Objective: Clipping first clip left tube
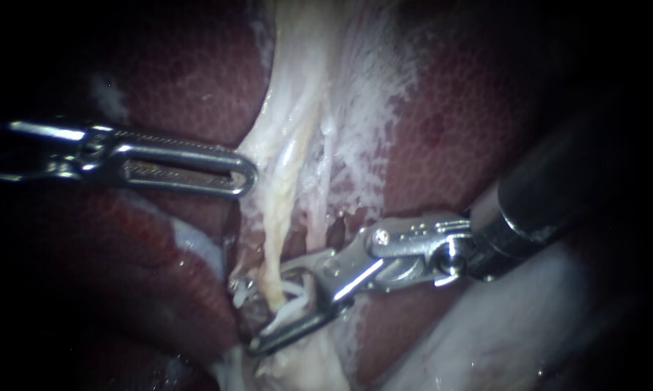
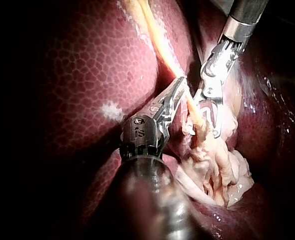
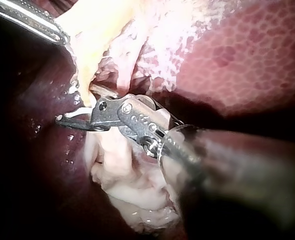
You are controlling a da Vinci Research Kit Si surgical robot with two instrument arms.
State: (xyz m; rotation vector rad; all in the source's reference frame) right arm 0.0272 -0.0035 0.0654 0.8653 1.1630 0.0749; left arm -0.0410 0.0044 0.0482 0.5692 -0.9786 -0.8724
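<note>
In the endoscope view the light lands in the middle. The pale tissue (image 1: 297,145) there glows bright. The liver (image 1: 449,130) beside it is a dimmer red, and all around it fades to black. White glints sit on the metal of the left instrument (image 1: 243,176) and the right instrument (image 1: 283,308). In the wrist views, the tissue near each instrument is well lit, small wet spots sparkle, and places farther off lie in deep shadow.

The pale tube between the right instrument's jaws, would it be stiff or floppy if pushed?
Probably floppy: the tube is a thin, soft-looking strand. Likely slippery, since it glistens wet. Perhaps fragile: it is slender against the right instrument around it.
</note>
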